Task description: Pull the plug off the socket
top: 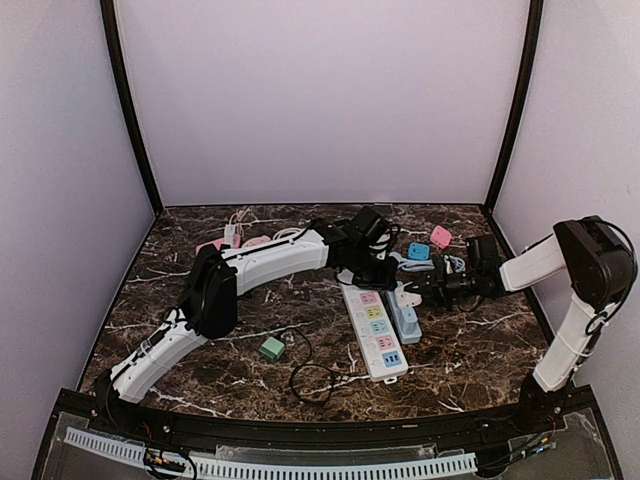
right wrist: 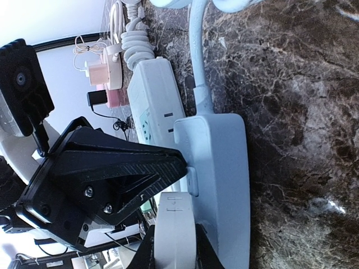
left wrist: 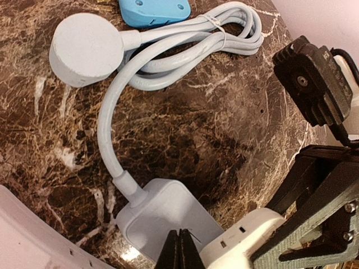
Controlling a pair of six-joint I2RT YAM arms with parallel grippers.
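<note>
On the marble bench (top: pixel 160 285), in the top view, a green adapter (top: pixel 271 348) is seen at about 8 o'clock from the white power strip (top: pixel 376 332), well apart from it. The left claw (top: pixel 375 268) is held over the 12 o'clock end of the strips. In its own wrist view its fingertips (left wrist: pixel 171 259) are seen pressed together, with nothing between them, over the pale blue socket strip (left wrist: pixel 168 216). That socket strip is laid just beside the white power strip, on its 3 o'clock side, and both run from 11 toward 5 o'clock. The white plug (top: pixel 405 296) is set against the socket strip near its 12 o'clock end; whether its pins are fully in cannot be told. The right claw (right wrist: pixel 174 249) is extended from 3 o'clock, and the white plug is pinched between its fingers, one on either side of the body. A coiled grey cable (left wrist: pixel 196 45) is seen beyond the socket strip in the left wrist view.
</note>
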